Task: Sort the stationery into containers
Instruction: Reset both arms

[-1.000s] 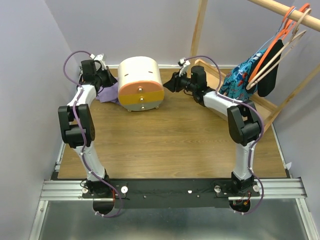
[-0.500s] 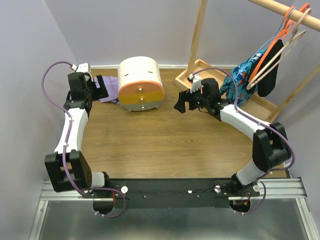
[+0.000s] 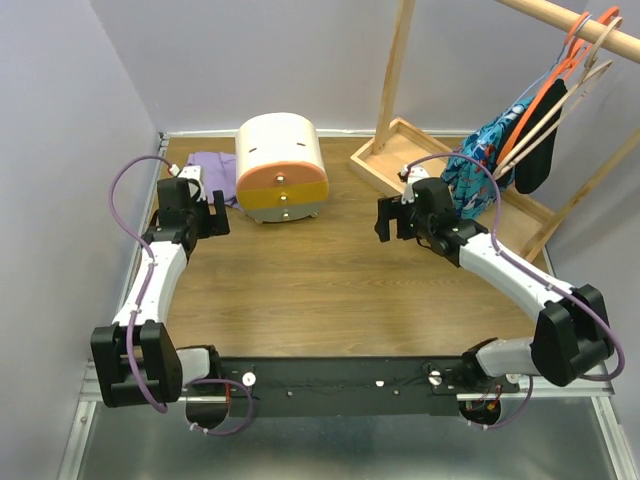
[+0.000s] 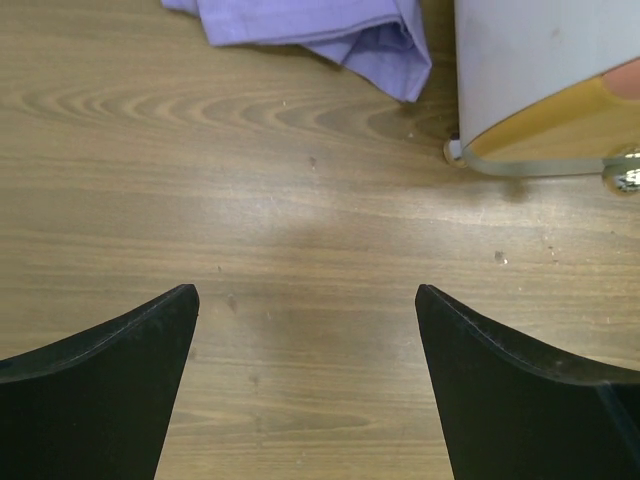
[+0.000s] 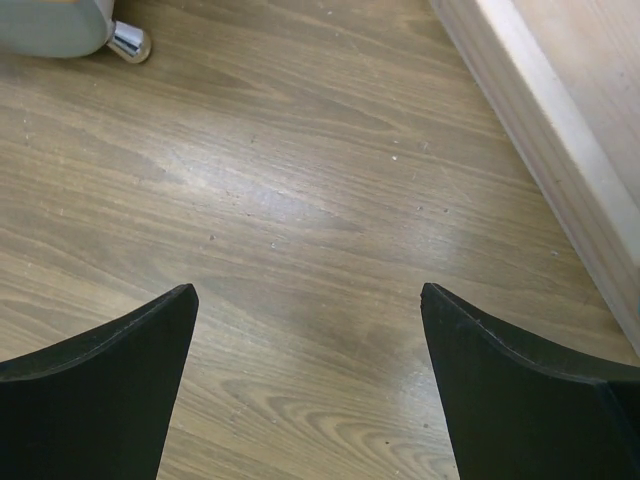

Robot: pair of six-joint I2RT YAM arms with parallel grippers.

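You can't see inside the orange, yellow and grey drawers (image 3: 283, 190). All three fronts sit flush in the cream, round-topped mini chest (image 3: 280, 145), so whatever they hold is hidden.

The left wrist view catches only the chest's lower corner, one short foot (image 4: 452, 150) and a shiny knob (image 4: 628, 180) cut off by the frame edge. The right wrist view gives you just another corner and a chrome foot (image 5: 130, 42).

The purple cloth (image 3: 212, 165) lies just beside the chest's left side, and its far part is cropped in the left wrist view.

The chest stands toward the far left of the bench (image 3: 330, 290). Its three drawers are stacked, each with a small knob, orange, yellow and grey against the pale shell.

Your left jaws stand wide apart over the wood near the cloth, gripping nothing. Your right jaws are spread just as wide and are also empty, between the chest and the rack's wooden tray (image 3: 385, 165).
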